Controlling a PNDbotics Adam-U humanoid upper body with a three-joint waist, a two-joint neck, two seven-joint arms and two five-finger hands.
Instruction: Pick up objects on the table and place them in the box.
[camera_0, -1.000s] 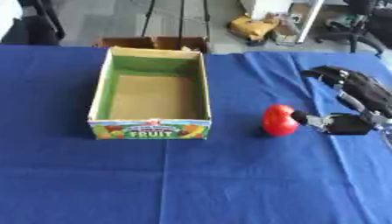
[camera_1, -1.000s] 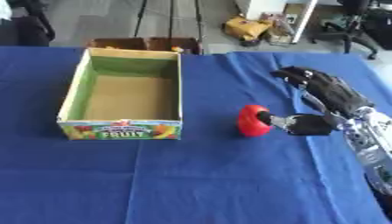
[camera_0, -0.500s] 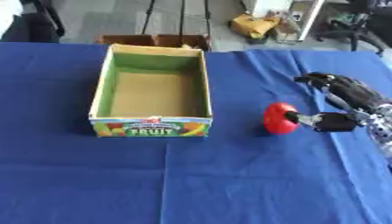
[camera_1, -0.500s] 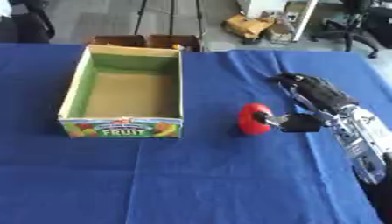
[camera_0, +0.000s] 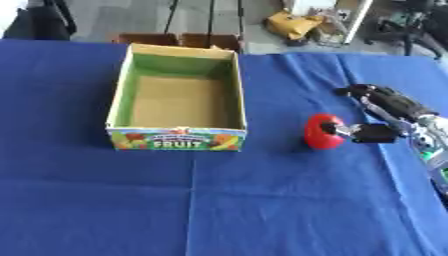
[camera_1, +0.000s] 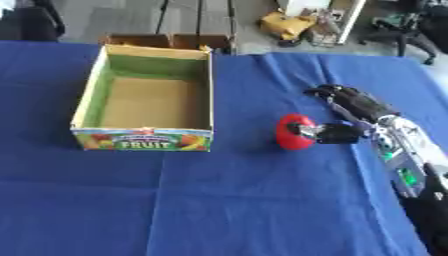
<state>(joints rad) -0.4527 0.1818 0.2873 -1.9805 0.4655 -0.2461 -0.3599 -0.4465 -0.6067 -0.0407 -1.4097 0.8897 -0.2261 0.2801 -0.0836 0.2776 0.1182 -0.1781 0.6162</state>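
A red round object (camera_1: 293, 132) sits on the blue tablecloth (camera_1: 227, 200), right of the box. The box (camera_1: 211, 90) is an open cardboard fruit box with green inner walls and a bare brown floor, nothing inside it. My right hand (camera_1: 360, 106) reaches in from the right. Its thumb (camera_1: 337, 133) reaches across in front of the red object's middle, while its fingers (camera_1: 337, 94) stretch out behind and to the right, apart from the object. My left hand does not show in either view.
Beyond the table's far edge stand brown cardboard boxes (camera_1: 149, 40) and a yellow bundle (camera_1: 289, 22) on the floor. Blue cloth stretches in front of the box and the red object. The table's right edge lies close to my right arm.
The pictures have shifted a little, so the camera moved. My right hand has come down towards the red object, its thumb now further across it. The object and the box have not moved.
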